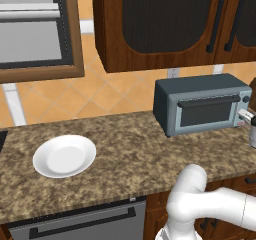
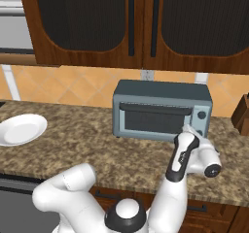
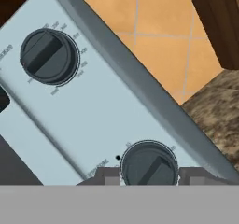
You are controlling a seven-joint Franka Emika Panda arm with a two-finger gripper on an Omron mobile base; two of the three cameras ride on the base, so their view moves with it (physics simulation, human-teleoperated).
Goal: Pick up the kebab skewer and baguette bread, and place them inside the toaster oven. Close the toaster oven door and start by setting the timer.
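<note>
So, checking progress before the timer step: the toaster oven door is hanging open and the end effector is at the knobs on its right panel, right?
Not quite: the toaster oven door is closed, as the right base view shows. The end effector is indeed at the knobs, straddling the lower knob in the hand view.

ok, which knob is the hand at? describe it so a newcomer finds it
Find the blue-grey toaster oven on the counter under the dark cabinets. On the pale panel right of its door sit two round dark knobs. It is the knob between the fingers; the other knob has nothing around it.
</note>
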